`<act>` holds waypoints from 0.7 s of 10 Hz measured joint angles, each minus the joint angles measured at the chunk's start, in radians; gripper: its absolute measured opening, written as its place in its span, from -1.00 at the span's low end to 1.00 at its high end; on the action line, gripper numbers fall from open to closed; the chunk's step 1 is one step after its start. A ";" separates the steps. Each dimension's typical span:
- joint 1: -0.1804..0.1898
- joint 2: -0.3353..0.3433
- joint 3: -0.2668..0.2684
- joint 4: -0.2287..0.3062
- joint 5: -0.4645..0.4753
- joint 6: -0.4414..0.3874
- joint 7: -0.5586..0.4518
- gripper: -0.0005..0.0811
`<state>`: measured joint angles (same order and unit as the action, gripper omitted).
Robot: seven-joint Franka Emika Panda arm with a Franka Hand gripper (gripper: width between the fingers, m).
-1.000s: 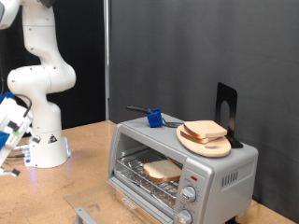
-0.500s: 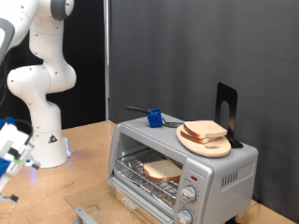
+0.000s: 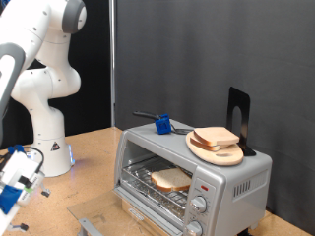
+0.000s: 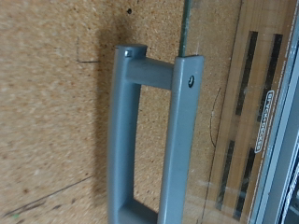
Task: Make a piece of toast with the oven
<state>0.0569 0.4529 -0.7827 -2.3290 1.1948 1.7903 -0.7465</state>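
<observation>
**Toast on the rack, gripper low at the frame's left edge**

In the exterior view the oven point(image 3: 193, 179) sits at lower right with its door point(image 3: 98, 227) dropped open. One piece of toast point(image 3: 172, 179) lies flat on the wire rack inside, its long axis running left to right. Two more slices rest stacked on a wooden plate point(image 3: 216, 149) on the oven's top. The gripper point(image 3: 16, 177) hangs low at lower left, near the tabletop; its fingers are apart. The wrist view shows the door's grey handle point(image 4: 154, 140) close up.
</observation>
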 joint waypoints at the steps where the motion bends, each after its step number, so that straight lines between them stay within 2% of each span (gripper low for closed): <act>1: 0.001 0.008 0.018 -0.008 0.020 0.004 -0.009 0.99; 7: 0.033 0.017 0.116 -0.075 0.078 0.032 -0.022 0.99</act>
<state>0.0896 0.4702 -0.6666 -2.4038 1.2726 1.8220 -0.7682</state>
